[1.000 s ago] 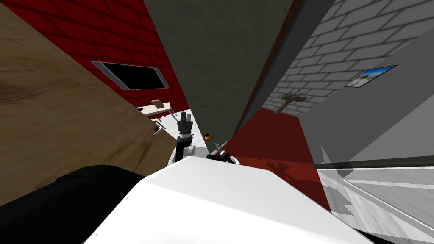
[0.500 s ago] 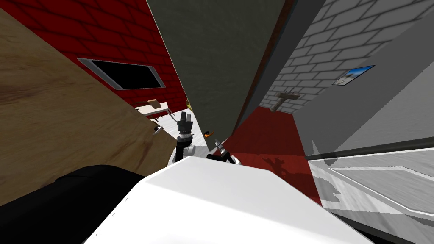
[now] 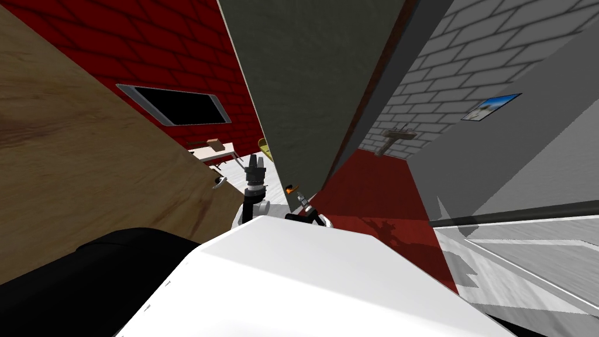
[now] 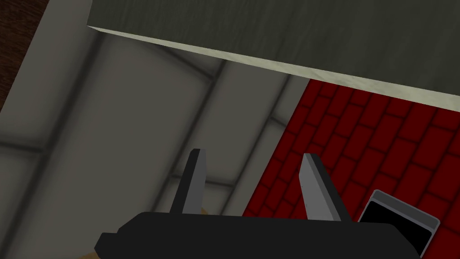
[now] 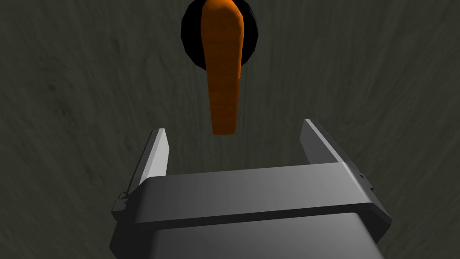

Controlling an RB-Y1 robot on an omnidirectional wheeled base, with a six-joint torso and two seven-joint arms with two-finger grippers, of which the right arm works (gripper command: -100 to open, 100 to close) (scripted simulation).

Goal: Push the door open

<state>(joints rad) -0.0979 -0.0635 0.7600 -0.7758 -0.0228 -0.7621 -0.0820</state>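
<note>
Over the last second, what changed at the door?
The door swung further open: its free edge slid away from the window, uncovering a yellow thing behind it. The right gripper, open, kept its place at the orange handle; the left gripper, open, kept its own.

Yellow object [image 3: 265, 148] half hidden behind the door [image 3: 310, 88] (kind unclear).
</note>
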